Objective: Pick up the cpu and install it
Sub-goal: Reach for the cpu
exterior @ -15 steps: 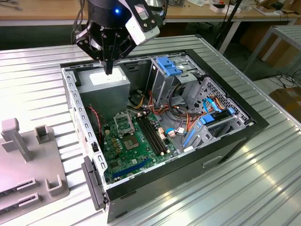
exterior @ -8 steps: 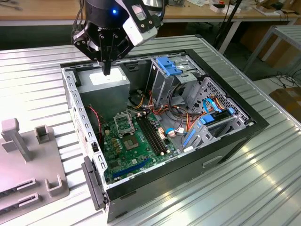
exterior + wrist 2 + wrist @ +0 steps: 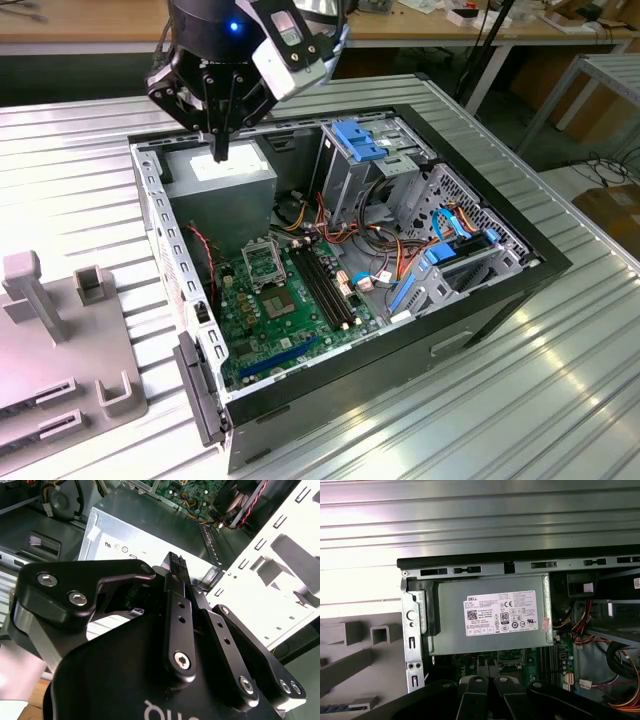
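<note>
The pincer (image 3: 218,150) tips are closed, with nothing between them, above the power supply (image 3: 222,178).

A lab or workshop: an opened computer case (image 3: 400,372) lies on a ribbed metal table (image 3: 560,400), wooden workbenches (image 3: 90,25) at twelve o'clock.

One computer case (image 3: 545,268), one power supply (image 3: 222,188), one motherboard (image 3: 285,325), one socket (image 3: 262,265), one end effector (image 3: 220,152)
</note>
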